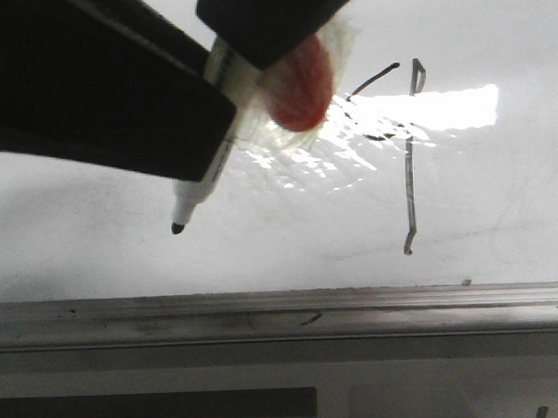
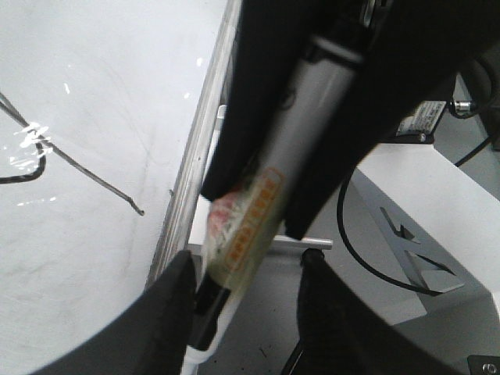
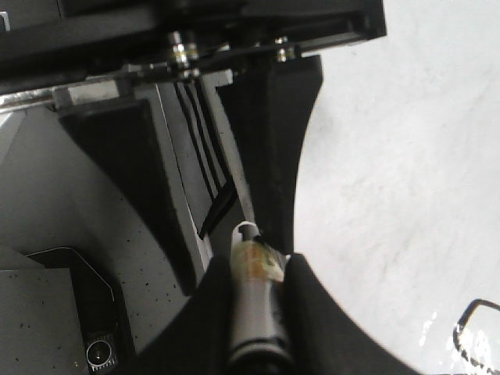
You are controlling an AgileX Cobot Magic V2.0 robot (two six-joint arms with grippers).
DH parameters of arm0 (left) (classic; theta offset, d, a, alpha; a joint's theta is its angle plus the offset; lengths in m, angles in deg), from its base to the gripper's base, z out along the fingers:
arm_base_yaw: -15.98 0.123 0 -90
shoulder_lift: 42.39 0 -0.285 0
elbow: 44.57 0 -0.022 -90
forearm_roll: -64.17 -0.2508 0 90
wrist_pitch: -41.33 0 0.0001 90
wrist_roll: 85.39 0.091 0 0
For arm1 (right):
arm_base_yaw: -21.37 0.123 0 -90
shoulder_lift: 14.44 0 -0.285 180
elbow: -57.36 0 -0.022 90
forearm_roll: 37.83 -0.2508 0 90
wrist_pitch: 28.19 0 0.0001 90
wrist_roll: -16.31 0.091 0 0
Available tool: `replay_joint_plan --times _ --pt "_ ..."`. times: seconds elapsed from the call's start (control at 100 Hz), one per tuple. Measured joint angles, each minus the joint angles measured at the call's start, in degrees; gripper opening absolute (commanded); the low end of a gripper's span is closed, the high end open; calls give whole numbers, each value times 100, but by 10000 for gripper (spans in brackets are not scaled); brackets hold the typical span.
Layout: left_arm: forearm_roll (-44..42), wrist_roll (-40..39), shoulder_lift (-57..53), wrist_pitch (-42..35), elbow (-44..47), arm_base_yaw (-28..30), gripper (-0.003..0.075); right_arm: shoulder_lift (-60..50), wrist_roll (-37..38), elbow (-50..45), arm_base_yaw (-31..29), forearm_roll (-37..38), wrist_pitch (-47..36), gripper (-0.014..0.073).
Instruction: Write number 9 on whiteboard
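Note:
The whiteboard [image 1: 86, 250] fills the front view, with a glare patch at its middle. The number 9 [image 1: 408, 180] is on it in thin black strokes: a curved hook, a long stem, a small foot. Its stem and foot [image 2: 86, 173] also show in the left wrist view. A grey marker [image 1: 202, 180], wrapped in clear tape with a red patch, hangs tip down, left of the 9. My right gripper [image 3: 256, 267] is shut on its barrel [image 3: 251, 312]. My left gripper [image 2: 248, 258] is open; the marker [image 2: 250, 226] passes between its fingers and leans on one.
A grey metal rail [image 1: 265, 313] runs along the board's near edge. Beyond the rail are a white stand and a black cable [image 2: 367, 262]. A black device with a dial [image 3: 98, 353] lies on the grey surface beside the board.

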Motion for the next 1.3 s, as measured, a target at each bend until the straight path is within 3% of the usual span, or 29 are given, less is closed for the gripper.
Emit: replay_joint_plan --times 0.24,0.43,0.69,0.81,0.93,1.03,1.16,1.3 --pt "183 -11 0 -24 -9 0 188 -17 0 0 0 -73 -72 -69" --pt "58 64 0 -11 -24 -4 -20 -17 0 0 0 -174 -110 -69" --pt "-209 179 0 69 -49 -4 -20 -17 11 0 8 -298 -132 -62" --pt "-266 179 -11 73 -49 -4 -20 -17 11 0 8 -307 -152 66" --pt "-240 104 -24 85 21 -4 -20 -17 21 0 8 -219 -191 356" --pt "-419 12 -3 99 129 -4 -20 -81 21 0 8 79 -321 511" --pt "-454 -11 6 221 138 -4 -20 -364 21 42 8 418 -347 498" --pt "-514 -11 6 324 138 -4 -20 -889 21 114 8 658 -393 402"
